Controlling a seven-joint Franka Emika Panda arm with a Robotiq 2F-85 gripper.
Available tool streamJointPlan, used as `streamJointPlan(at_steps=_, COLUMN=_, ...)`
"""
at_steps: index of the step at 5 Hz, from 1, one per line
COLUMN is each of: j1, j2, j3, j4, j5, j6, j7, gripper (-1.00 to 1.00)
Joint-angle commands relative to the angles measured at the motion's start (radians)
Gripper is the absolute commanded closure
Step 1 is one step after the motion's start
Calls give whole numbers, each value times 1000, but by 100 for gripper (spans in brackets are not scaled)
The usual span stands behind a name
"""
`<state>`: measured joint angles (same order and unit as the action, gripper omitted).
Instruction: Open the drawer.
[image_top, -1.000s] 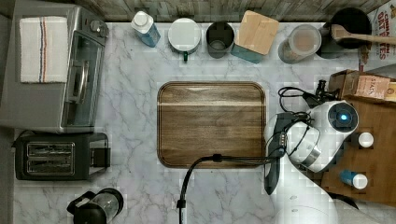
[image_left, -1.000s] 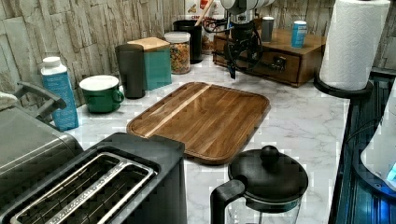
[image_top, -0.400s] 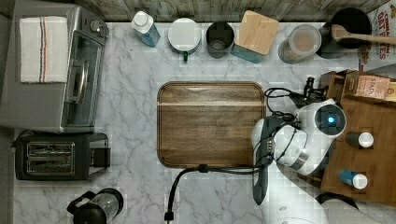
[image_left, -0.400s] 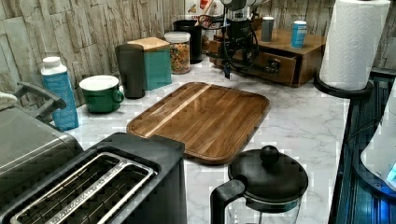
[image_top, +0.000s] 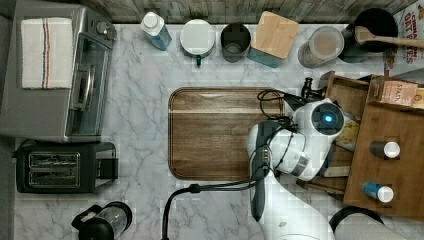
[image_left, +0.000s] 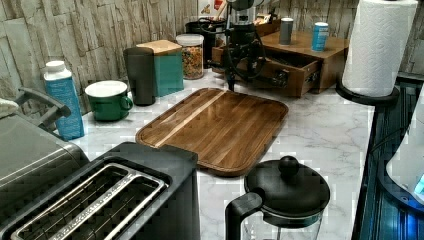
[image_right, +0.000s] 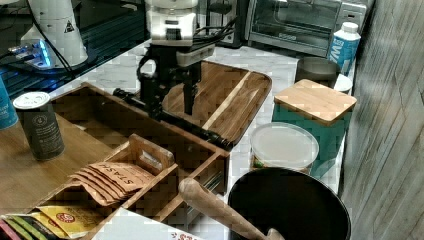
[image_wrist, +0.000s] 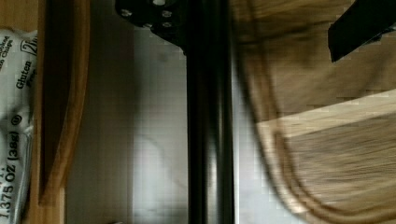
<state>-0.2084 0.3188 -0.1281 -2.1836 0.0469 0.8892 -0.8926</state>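
Beside the wooden cabinet (image_left: 325, 55) at the tabletop's (image_top: 145, 125) end, the robot's pincer (image_right: 170, 102) straddles the long black bar handle (image_right: 200, 131) of the drawer (image_right: 150, 135), one finger on each side; it is open and does not clamp the bar. A second ago the arm stood closer to the cabinet and the drawer front sat nearer its frame; now both have travelled out toward the cutting board (image_top: 220, 132). By the look of it the pull is well along, since the right view shows the drawer's open compartments behind the pincer, and tea sachets (image_right: 112, 175) in a small wooden tray on top of the cabinet. The drawer is wide, shallow, brown-grained wood; its handle a smooth round metal rod. Just in front of the pincer lies the board, dark, striped and round-cornered, on white veined marble.
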Motion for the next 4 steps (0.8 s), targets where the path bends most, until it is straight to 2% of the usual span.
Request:
streamJointPlan(at_steps=1, j1=249, j2=-53, j3=147, j4=91, j5=4, j6=-51, j7=308, gripper=-100)
streamJointPlan(at_steps=3, j1=287, j2=-54, j3=155, j4=115, j5=24, j6=-85, j7=327, gripper=-100)
streamJointPlan(at_steps=4, j1=272, j2=-76, j3=177, j4=87, j5=67, j6=-36, j7=282, gripper=-100)
